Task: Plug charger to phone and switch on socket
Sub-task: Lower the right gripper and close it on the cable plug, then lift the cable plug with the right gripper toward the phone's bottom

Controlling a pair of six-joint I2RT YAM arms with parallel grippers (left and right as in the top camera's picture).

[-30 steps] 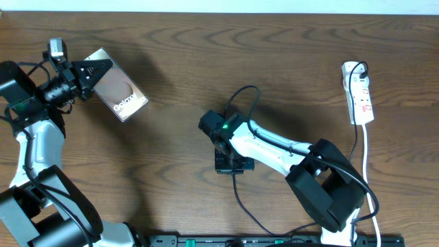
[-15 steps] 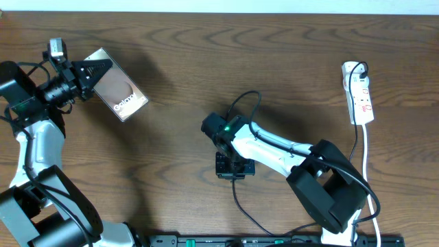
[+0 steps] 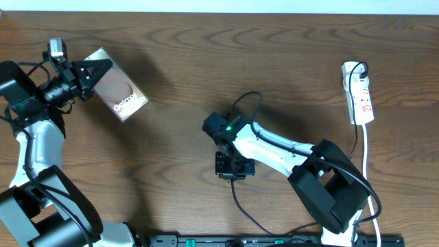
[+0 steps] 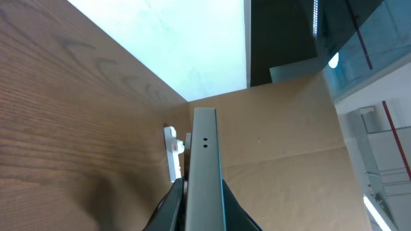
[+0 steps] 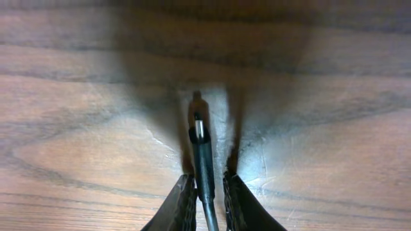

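The phone [image 3: 120, 89] is held flat above the table's far left, my left gripper [image 3: 92, 72] shut on its far end. The left wrist view looks along its grey edge [image 4: 204, 160] between the jaws of the left gripper [image 4: 204, 208]. The white socket [image 3: 358, 92] lies at the far right; it shows small in the distance as the socket [image 4: 172, 151]. My right gripper [image 3: 233, 168] points down at mid-table. The charger's plug tip [image 5: 199, 131] lies on the wood between the slightly parted jaws of the right gripper [image 5: 207, 183], against the left finger and clear of the right one. The charger cable [image 3: 245, 97] loops behind the arm.
The socket's white cord [image 3: 367, 165] runs down the right side towards the front. A black rail [image 3: 274, 240] lines the front edge. A cardboard wall [image 4: 289, 141] stands beyond the table in the left wrist view.
My right gripper has drifted slightly towards the front and its jaws have parted a little around the plug. The cable loop shifted with it. The left arm and phone stayed put.
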